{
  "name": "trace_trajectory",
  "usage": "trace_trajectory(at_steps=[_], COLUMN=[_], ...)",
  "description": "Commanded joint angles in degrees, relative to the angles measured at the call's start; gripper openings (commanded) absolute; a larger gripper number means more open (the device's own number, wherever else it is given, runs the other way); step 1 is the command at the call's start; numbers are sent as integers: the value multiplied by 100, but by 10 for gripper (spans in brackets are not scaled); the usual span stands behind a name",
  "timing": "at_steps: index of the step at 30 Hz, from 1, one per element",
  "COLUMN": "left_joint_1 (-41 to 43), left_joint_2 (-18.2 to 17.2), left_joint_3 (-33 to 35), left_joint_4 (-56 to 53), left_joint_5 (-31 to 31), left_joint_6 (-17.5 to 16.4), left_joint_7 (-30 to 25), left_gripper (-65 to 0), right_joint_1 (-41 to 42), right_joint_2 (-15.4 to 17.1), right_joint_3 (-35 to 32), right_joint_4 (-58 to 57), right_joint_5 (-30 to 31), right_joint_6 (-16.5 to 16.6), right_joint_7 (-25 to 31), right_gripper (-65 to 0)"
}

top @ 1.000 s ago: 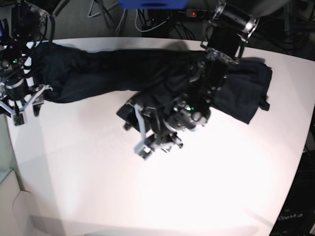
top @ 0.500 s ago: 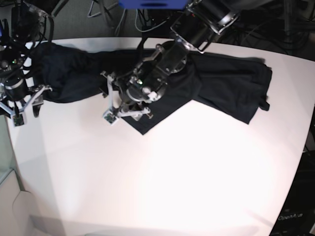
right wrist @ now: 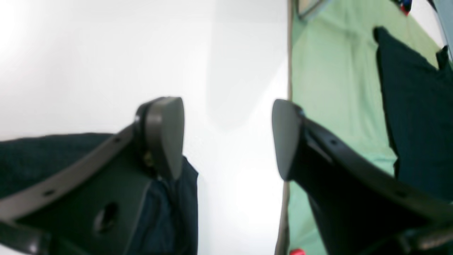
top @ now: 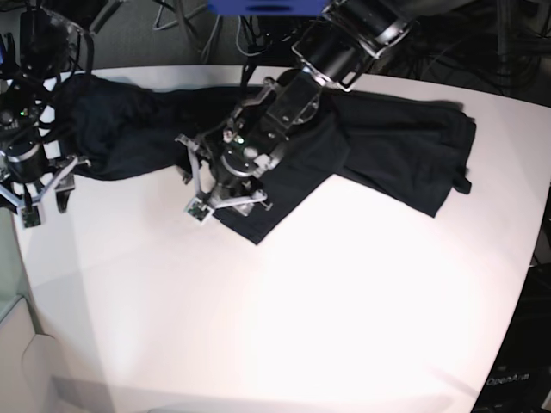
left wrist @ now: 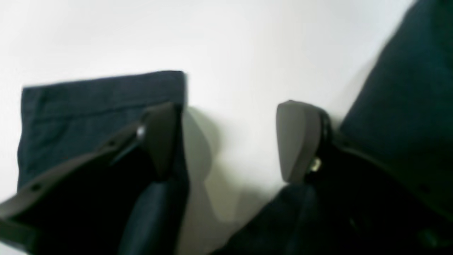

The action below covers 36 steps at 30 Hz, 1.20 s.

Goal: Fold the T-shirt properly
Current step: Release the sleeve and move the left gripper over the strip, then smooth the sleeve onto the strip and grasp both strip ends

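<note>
White tabletop [top: 327, 284] spreads under me, and black knit, the T-shirt [top: 396, 155], lies stretched across its far side from my right arm's corner to the opposite edge, with a folded flap jutting toward the middle of the table. My left arm [top: 344, 43] reaches in from the far edge and slants down over the middle of the shirt, wrist bent so the left gripper [top: 195, 185] hangs at the near edge of the cloth. Its 2 fingers stand wide apart and hold nothing: from the left wrist, bare table shows between them, a squared sleeve end [left wrist: 99, 106] lies flat behind one finger [left wrist: 161, 138], and more dark fabric lies beside the other. Whether the tips touch the cloth I cannot tell. My right arm [top: 34, 95] sits at the table's side edge over the end of the shirt. The right gripper [top: 43, 185] is spread wide too and empty; from the right wrist, white table fills the gap, and dark cloth lies behind one finger [right wrist: 164, 134].
</note>
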<state>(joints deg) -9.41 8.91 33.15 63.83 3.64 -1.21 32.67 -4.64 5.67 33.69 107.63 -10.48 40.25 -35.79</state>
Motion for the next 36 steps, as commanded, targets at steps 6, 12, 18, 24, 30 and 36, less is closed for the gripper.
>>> trace_trajectory(at_steps=[6,12,18,24,30,36], left_joint_1=[189,189,189,154,198,646], left_joint_2=[9,9,9,9,9,9], left_joint_3=[-5,-31,-831,-1077,-1095,-1455], left_joint_4=[716,680,654,179,258,1876], left_joint_5=[45,10,10,10,1,10], left_joint_6=[73,82,82,73,73,73], left_joint_7=[333,325,316,298,263,325], left_gripper=[-232,-232,-291,-553,-650,-650], right_joint_1=[29,29,29,29,29,29], right_joint_2=[61,61,53,44,44,44], right_joint_3=[11,11,11,11,11,11], right_joint_4=[98,89,81,81,81,81], right_joint_5=[41,41,50,50,50,50], right_joint_6=[-25,-25,-25,-25,-25,-25], right_joint_7=[111,111,111,111,111,111], right_gripper=[-260,-260,-260,-260,-260,-260])
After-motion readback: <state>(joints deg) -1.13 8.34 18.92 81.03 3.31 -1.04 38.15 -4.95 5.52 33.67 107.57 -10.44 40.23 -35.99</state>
